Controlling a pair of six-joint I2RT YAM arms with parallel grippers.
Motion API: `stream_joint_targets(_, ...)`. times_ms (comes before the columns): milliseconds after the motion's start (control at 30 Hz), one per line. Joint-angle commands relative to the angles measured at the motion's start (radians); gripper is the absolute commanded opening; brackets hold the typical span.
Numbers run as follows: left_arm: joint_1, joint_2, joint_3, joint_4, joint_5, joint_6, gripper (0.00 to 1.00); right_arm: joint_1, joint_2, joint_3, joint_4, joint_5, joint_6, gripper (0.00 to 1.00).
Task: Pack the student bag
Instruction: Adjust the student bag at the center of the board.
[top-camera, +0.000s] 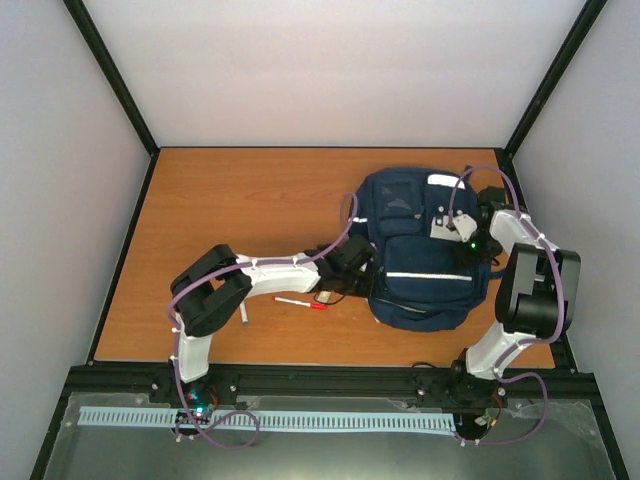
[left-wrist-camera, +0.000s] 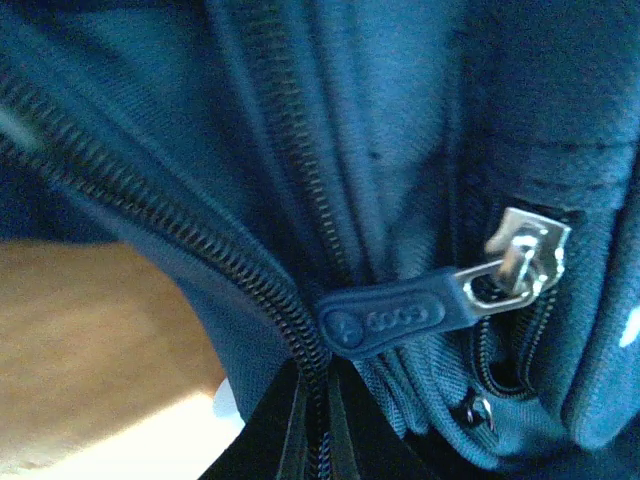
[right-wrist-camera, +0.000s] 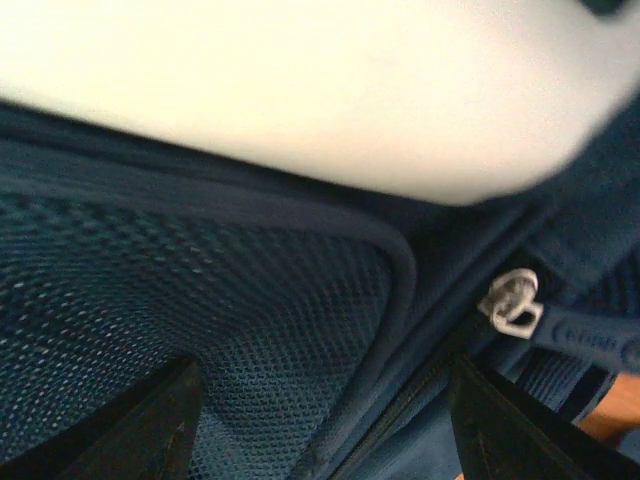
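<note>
From above, the student bag (top-camera: 420, 250) lies flat on the surface (top-camera: 230, 200), near its right edge. Left wrist: my left tool (left-wrist-camera: 310, 445) is clamped tight on its zipper seam (left-wrist-camera: 200, 245). Right wrist: my right tool (right-wrist-camera: 320, 430) gapes wide over the mesh panel (right-wrist-camera: 200, 300), holding nothing.

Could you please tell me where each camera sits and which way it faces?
Top external: above and behind, looking down at the table and student bag; left arm and right arm show.
Left wrist: on the left arm, close on a zipper pull; its shut fingers show.
Right wrist: on the right arm, facing a mesh panel; its spread fingers show.
Shared: all see the bag.
</note>
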Motion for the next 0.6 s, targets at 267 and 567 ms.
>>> stream_joint_targets(267, -0.158, -0.02, 0.057, -0.102, 0.0, 0.043, 0.36, 0.067, 0.147, 0.117, 0.065, -0.127, 0.097, 0.68)
stream_joint_targets(567, -0.122, -0.277, 0.009, -0.354, -0.096, 0.248, 0.75, 0.052, -0.046, 0.122, -0.006, -0.129, 0.066, 0.7)
